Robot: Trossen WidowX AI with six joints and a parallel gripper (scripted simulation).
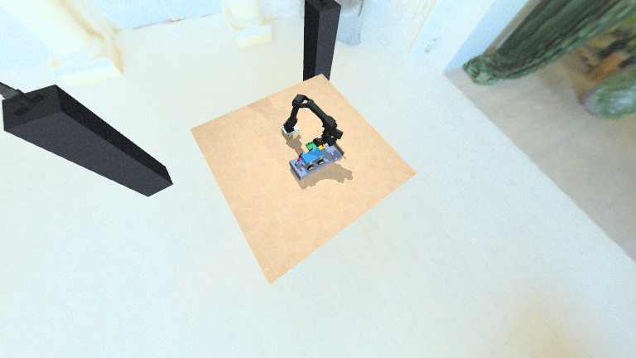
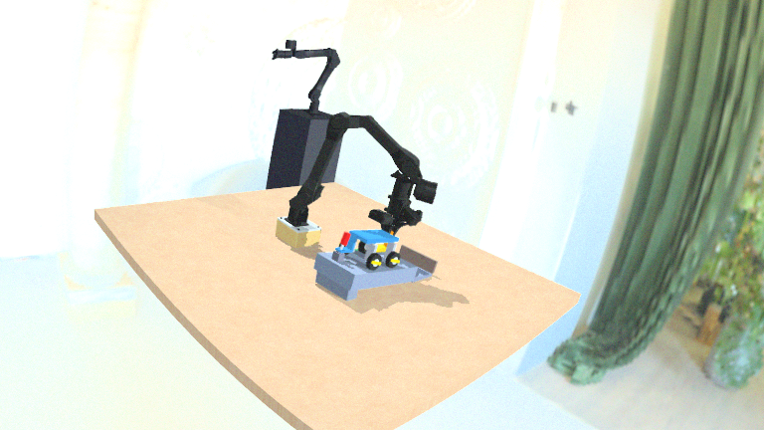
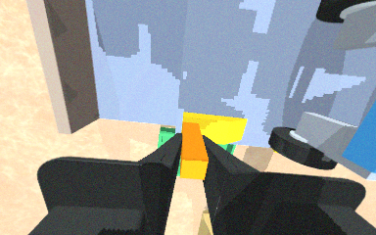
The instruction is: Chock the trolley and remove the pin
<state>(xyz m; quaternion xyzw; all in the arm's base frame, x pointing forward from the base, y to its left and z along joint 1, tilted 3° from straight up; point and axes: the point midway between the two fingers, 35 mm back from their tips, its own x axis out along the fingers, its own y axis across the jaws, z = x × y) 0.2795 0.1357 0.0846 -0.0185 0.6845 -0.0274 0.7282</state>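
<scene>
Jaws of my black parallel gripper [image 3: 194,147] are clamped narrow on the orange block handle [image 3: 194,145] of the yellow wedge chock [image 3: 217,128]. I see the chock's yellow body just ahead of the fingertips, close to the pale grey-blue ramp [image 3: 206,69] that fills the wrist view beyond them. A sliver of the green tray [image 3: 166,134] shows behind the chock, on the tan wooden table [image 2: 236,313]. To the right of the jaws sits one black trolley wheel [image 3: 300,147], near the chock but apart from it. From the exterior view, the small blue-topped trolley [image 2: 368,245] stands on the ramp below the jaws, with the red-headed stop pin [image 2: 344,240] at its far end from them.
</scene>
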